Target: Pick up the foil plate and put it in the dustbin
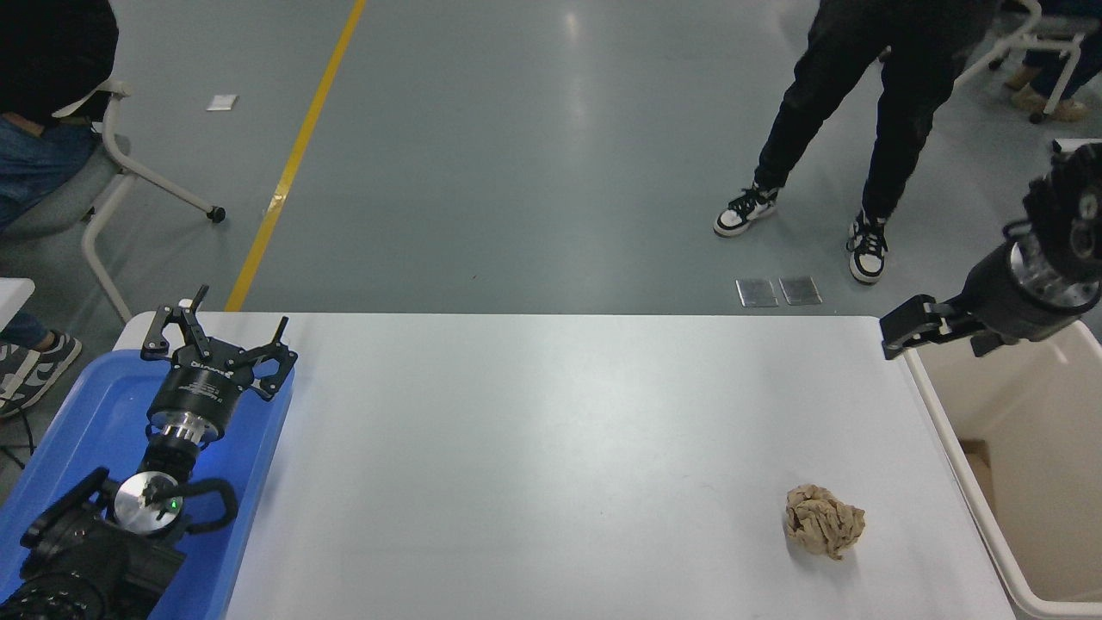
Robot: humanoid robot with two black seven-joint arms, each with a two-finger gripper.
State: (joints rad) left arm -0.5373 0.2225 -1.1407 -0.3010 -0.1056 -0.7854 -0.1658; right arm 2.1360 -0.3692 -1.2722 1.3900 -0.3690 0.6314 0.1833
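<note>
Head view, right gripper point(900, 334): raised above the far left corner of the dustbin point(964, 469), fingers pointing nearly straight down. Seen side-on; cannot tell how far open it is. Nothing visible in its grasp.

Head view, foil plate: not visible anywhere. Not on the table, not at the gripper. The part of the dustbin interior in frame shows only bare wall and a brownish patch low down; the rest is cut by the picture's edge. Judgement: the plate is most likely down inside the bin out of frame, so the placing step looks complete.

Head view, step in hand: judged as retreat from the bin. To do it well, keep the wrist high over the thick rim, and carry the arm clear without dragging on the bin's wall.

Head view, left gripper point(217, 344): parked at lower left over the blue tray point(95, 413), fingers spread wide, holding nothing.

Head view, table point(551, 430): white, carries a crumpled brown paper ball point(824, 521) near the right front, close to the bin but apart from it. Not a task item.

Head view, obstacles: paper ball lies below any low return path of the right arm; staying high avoids it.

Head view, surroundings: a person's legs point(848, 129) stand on the floor beyond the far edge, well apart from the arm. A seated person point(43, 103) at top left.
</note>
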